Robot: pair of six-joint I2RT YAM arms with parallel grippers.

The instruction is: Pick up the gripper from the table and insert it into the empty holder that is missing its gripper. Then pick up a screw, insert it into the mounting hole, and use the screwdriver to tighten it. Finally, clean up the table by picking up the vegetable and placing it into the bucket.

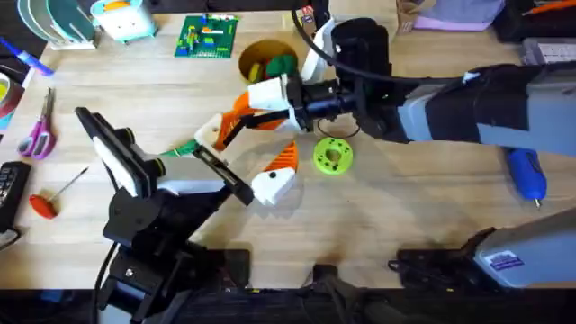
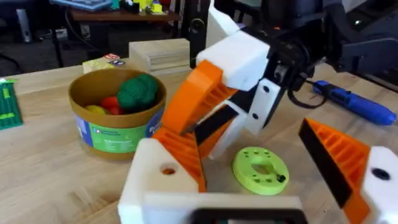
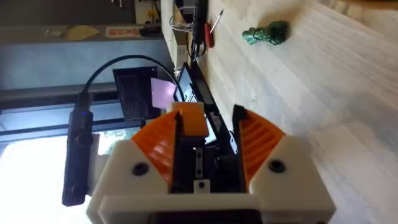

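Pale wood table (image 1: 423,216), cluttered shelves behind

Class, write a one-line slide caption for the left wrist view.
Right gripper hovers beside the bucket, above a lime-green disc.

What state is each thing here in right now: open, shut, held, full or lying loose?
Left gripper: open.
Right gripper: partly open, empty.
Wedge: on the left gripper, off the table.
Bucket: upright, toys inside.
Screwdriver: lying on the table, untouched.
Vegetable: lying on the table.
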